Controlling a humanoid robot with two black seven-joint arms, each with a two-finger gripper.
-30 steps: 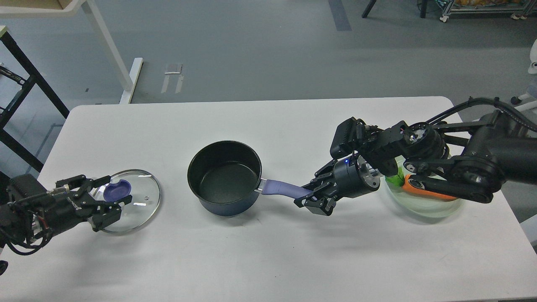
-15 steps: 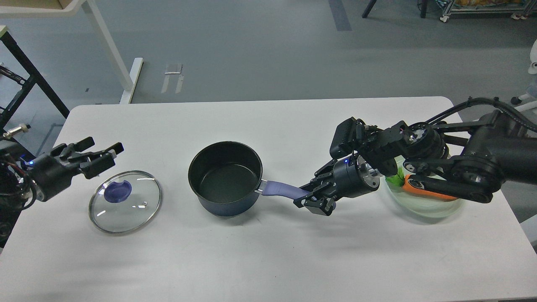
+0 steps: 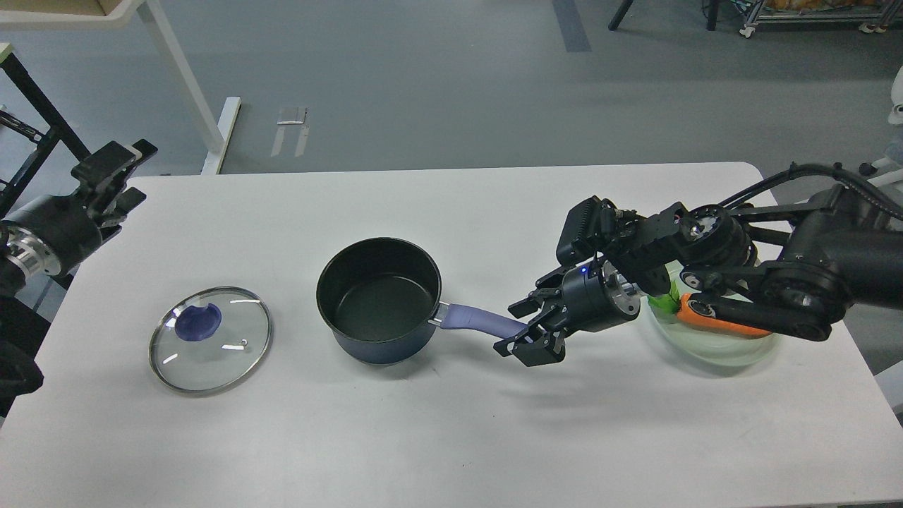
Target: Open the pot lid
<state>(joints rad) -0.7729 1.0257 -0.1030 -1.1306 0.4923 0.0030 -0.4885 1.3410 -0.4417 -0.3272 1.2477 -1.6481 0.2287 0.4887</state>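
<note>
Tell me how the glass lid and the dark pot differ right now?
The lid is clear glass with a metal rim and a blue knob; the pot is dark and opaque with a long bluish handle. The lid lies flat and low on the table; the pot stands taller, open and empty. Nothing is near the lid, while the right end effector sits at the pot's handle tip. Both are round and rest on the same white table.

No readable text or labels.
</note>
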